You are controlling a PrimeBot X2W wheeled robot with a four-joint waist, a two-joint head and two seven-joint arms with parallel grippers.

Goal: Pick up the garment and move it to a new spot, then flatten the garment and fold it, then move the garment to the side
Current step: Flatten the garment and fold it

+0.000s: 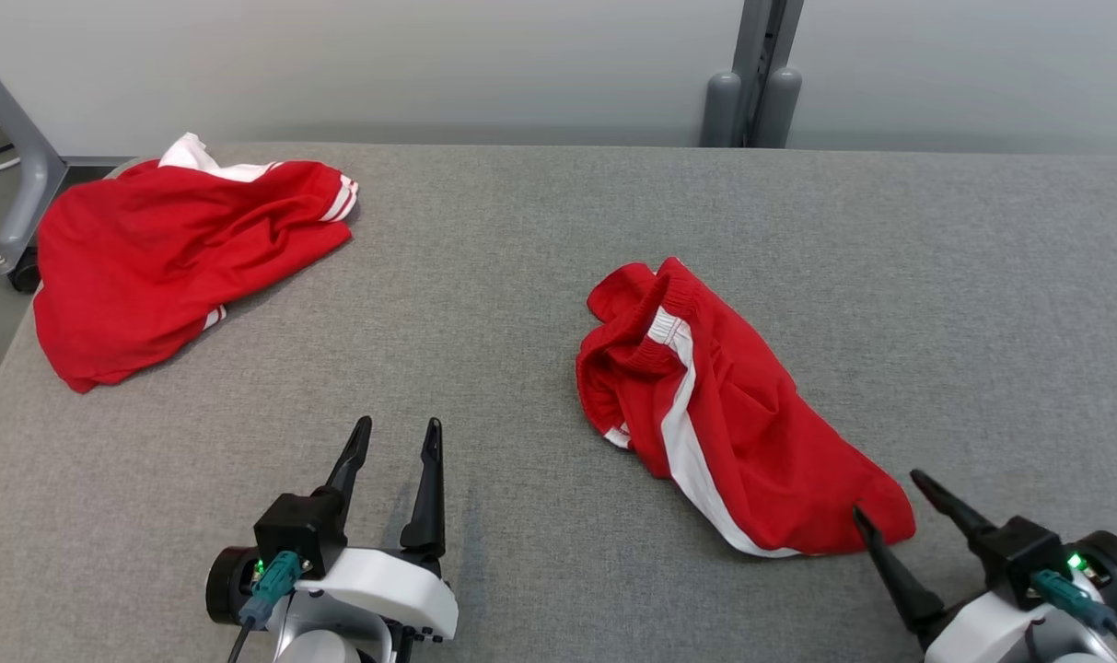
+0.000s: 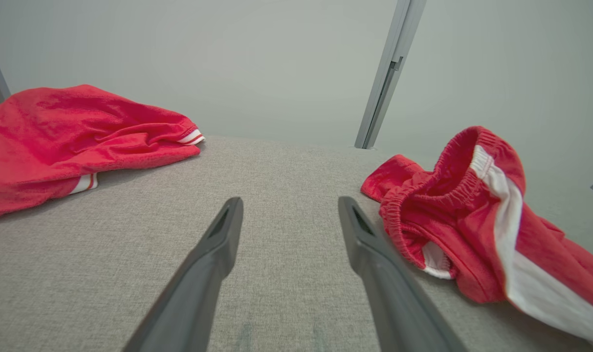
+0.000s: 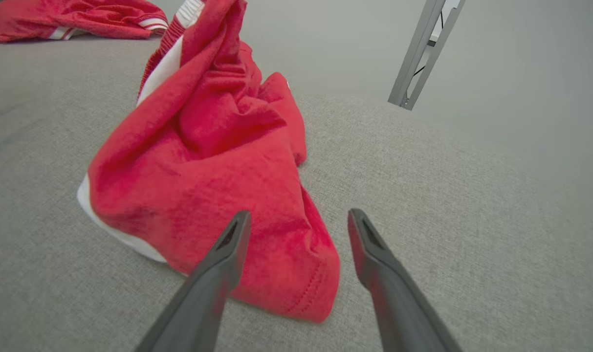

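Two red garments lie on the grey fabric-covered worktop [image 1: 521, 322]. The one taken as landmark is the crumpled pair of red shorts with a white side stripe [image 1: 733, 414] [image 2: 462, 220] [image 3: 218, 161], bunched near the middle of the worktop with the elastic waistband at its far end and a hem corner at its near end. The second one, a rumpled red garment with white-striped trim [image 1: 171, 258] [image 2: 71, 137] [image 3: 71, 19], lies well apart from the shorts, far to their left, at the worktop's back left corner.

There are two grippers, each with two dark fingers. The left gripper [image 1: 399, 424] [image 2: 290, 201] sits to the near left of the shorts, apart from them, its fingers spread wide with nothing between them but bare worktop. The right gripper [image 1: 887, 493] [image 3: 300, 213] is at the near hem corner of the shorts, fingers also spread wide and gripping nothing; its left finger overlaps the hem, though whether it touches the cloth cannot be told.

Beyond the shorts, one grey metal post [image 1: 756, 74] [image 2: 384, 83] [image 3: 423, 54] stands upright against the pale wall.
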